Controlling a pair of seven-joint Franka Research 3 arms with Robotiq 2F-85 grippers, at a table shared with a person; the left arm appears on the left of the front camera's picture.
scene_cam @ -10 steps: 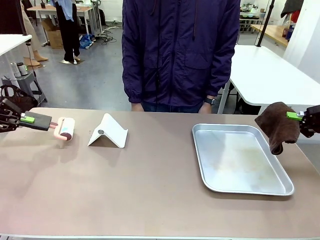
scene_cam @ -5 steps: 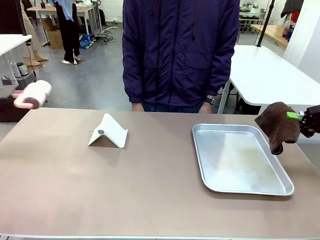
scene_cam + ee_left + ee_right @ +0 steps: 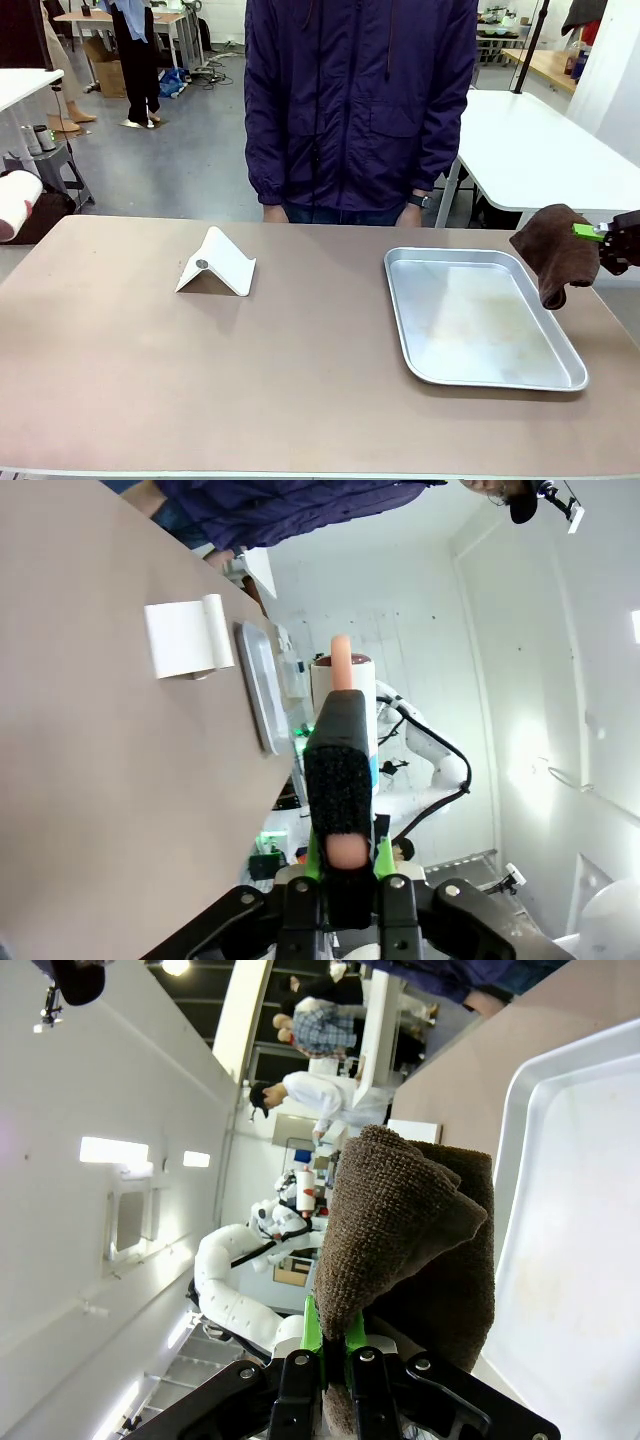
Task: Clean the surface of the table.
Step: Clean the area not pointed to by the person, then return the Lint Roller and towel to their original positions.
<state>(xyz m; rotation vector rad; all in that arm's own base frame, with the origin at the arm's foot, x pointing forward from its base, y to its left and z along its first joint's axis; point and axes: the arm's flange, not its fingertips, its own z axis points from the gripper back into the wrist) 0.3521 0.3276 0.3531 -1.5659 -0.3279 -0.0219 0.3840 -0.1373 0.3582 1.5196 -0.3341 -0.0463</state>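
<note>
The table (image 3: 300, 370) spans the whole front view, its matte brownish top bare apart from a shiny metal tray (image 3: 402, 330) on its right part and a white folded stand (image 3: 217, 265) well left of the tray. Far left of the tray, off the table's end, the left gripper (image 3: 345, 855) is clamped on the handle of a lint roller (image 3: 18, 200) held in the air. Just beside the tray's right rim, the right gripper (image 3: 335, 1345) pinches a brown terry cloth (image 3: 552, 250) that hangs clear of the top. A low sweep could likely snag that rim and shove the tray, or the roller could knock the light stand over. A person (image 3: 360, 100) stands behind the table's middle; white-topped tables and a grey floor lie beyond.
</note>
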